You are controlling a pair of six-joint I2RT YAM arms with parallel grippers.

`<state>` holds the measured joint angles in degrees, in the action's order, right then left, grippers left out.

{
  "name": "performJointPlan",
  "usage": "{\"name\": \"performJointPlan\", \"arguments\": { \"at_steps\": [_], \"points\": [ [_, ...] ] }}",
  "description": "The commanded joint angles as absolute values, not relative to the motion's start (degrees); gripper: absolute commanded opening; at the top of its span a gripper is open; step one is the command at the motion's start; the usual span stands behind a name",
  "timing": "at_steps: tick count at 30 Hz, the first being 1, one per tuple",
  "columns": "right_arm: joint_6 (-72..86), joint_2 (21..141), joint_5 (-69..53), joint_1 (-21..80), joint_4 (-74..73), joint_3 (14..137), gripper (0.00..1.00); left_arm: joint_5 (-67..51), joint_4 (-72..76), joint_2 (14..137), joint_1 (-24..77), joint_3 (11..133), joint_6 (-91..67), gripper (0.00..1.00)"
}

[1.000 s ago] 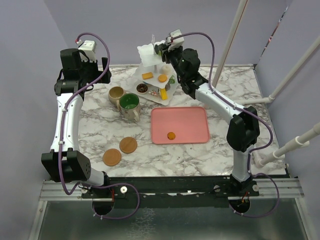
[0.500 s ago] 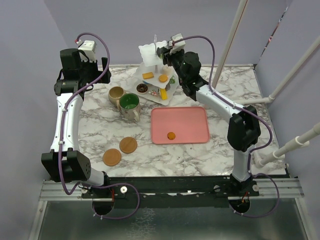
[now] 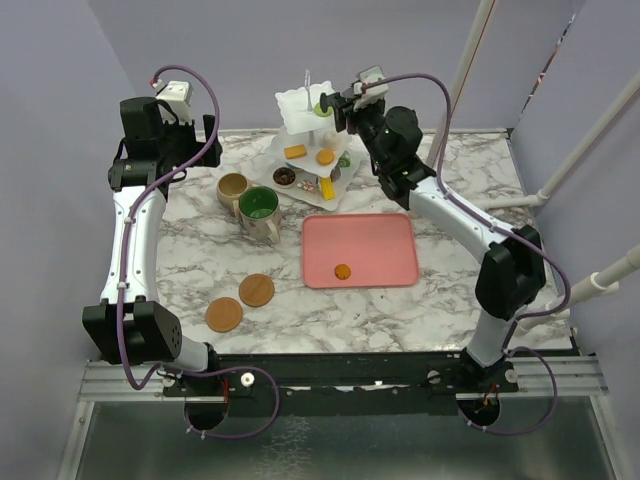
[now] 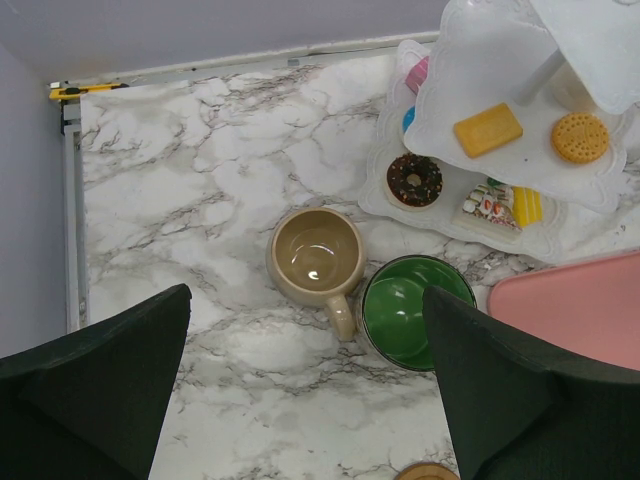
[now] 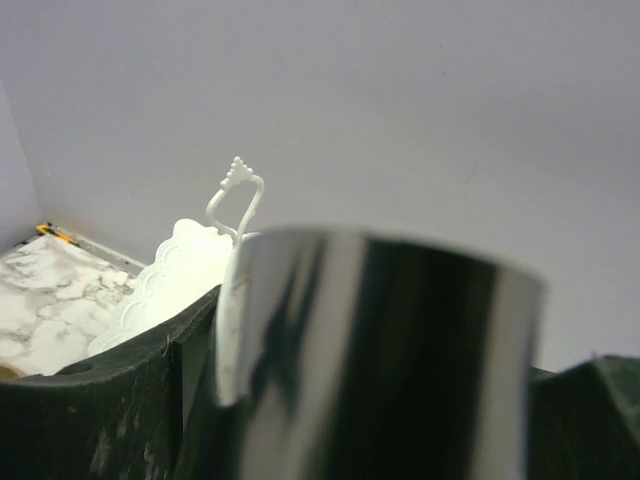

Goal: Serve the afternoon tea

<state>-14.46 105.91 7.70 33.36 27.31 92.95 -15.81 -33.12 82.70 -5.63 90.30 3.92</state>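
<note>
Top external view, afternoon tea table: my right gripper (image 3: 336, 106) hangs at the top tier of the white three-tier stand (image 3: 292, 100), just beside a green pastry (image 3: 322, 108) lying there. From its wrist camera I see a glossy dark object (image 5: 380, 350) filling the space between the fingers; whether the jaws grip it I cannot tell. My left gripper (image 4: 305, 298) hovers above the back left of the marble table (image 3: 190, 260), jaws spread wide with nothing between them. The beige mug (image 3: 233, 187) and green-inside mug (image 3: 258, 205) stand side by side, left of the stand. Two wooden coasters (image 3: 257, 290) lie front left, and one orange pastry (image 3: 342, 271) sits on the pink tray (image 3: 385, 245).
</note>
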Motion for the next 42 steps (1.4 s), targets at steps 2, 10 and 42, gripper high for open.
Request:
{"name": "performJointPlan", "arguments": {
  "at_steps": [2,10,42],
  "points": [
    [-12.8,94.8,1.9,33.6,27.7,84.9,0.59,-16.5,-33.5,82.3,-6.3,90.6,4.1,0.99],
    [-12.7,81.7,2.5,39.1,22.7,66.2,0.57,-17.2,-33.5,82.8,-6.3,89.9,4.0,0.99],
    [-2.8,78.1,20.8,57.6,21.7,35.4,0.55,-19.5,-32.6,79.8,-6.3,84.9,3.3,0.99]
  ]
}}
